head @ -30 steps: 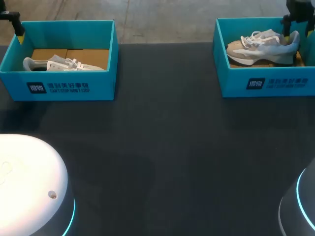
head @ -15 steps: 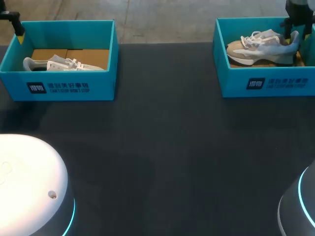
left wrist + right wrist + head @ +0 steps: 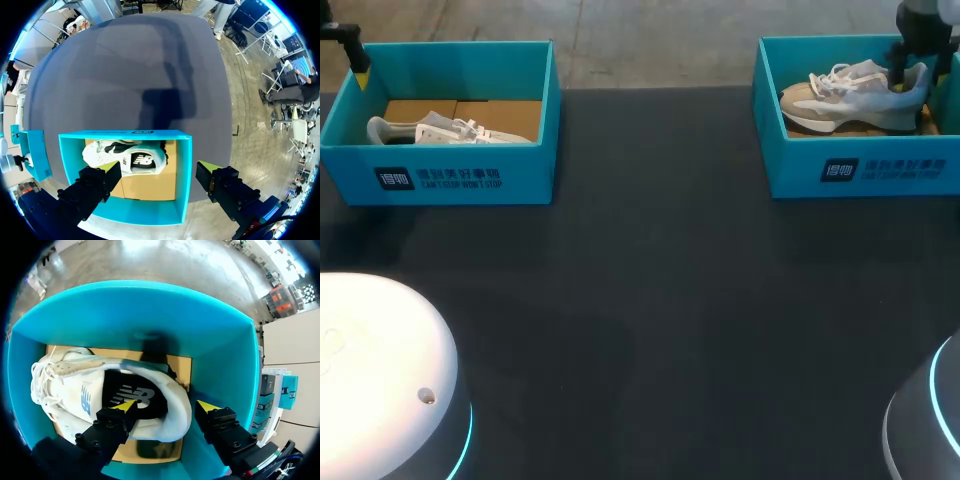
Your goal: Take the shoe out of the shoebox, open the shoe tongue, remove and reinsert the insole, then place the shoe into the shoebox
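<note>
A dark, matte table point(image 3: 650, 300) fills most of the head view. On its far left stands the left box point(image 3: 350, 170), an open teal carton with black print point(image 3: 440, 180) across its front wall, well apart from the right box point(image 3: 790, 175) on the far right. The left box's bottom is lined with brown cardboard point(image 3: 505, 115). In it lies the left shoe point(image 3: 425, 130), pale with white laces, stretched along the front wall, which hides its lower part from the head view. The left wrist view shows a black lining in this shoe's opening, and a dark shadow point(image 3: 167, 102) on the table just beyond the left box.
</note>
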Controlling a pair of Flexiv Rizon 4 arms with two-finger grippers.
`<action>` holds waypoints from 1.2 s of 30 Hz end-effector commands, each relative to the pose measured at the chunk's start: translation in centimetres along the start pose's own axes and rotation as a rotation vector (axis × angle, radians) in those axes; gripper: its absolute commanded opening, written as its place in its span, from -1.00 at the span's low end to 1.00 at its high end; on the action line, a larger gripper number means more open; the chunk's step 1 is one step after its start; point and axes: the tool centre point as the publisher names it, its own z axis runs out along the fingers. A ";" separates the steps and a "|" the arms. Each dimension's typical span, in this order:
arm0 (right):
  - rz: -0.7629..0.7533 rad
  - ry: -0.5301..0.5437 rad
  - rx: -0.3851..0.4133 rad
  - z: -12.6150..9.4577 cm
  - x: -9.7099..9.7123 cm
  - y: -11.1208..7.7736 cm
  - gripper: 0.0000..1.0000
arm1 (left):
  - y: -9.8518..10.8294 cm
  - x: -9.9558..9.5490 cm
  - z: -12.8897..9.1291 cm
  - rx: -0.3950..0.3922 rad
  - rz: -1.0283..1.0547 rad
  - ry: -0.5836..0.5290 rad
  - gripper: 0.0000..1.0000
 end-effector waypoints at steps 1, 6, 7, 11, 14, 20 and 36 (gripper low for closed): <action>0.000 0.005 0.024 0.4 -0.1 0.9 0.45 | 0.0 0.0 -0.1 0.000 0.001 0.003 1.00; 0.003 0.006 0.031 0.7 -0.4 0.9 0.44 | 0.0 0.0 -0.1 0.000 0.001 0.003 1.00; 0.004 0.006 0.033 0.8 -0.4 0.8 0.43 | 0.0 0.0 -0.1 0.000 0.001 0.003 1.00; 0.009 0.007 0.040 1.0 -0.6 0.7 0.44 | 0.0 0.0 -0.1 0.000 0.001 0.003 1.00; 0.012 0.008 0.040 1.0 -0.6 0.7 0.43 | 0.0 0.0 -0.1 0.000 0.001 0.003 1.00; 0.014 0.015 0.044 1.2 -0.4 0.6 0.44 | 0.0 0.0 -0.1 0.000 0.001 0.003 1.00; 0.017 0.037 0.070 2.1 0.0 0.6 0.43 | 0.0 0.0 -0.1 0.000 0.001 0.003 1.00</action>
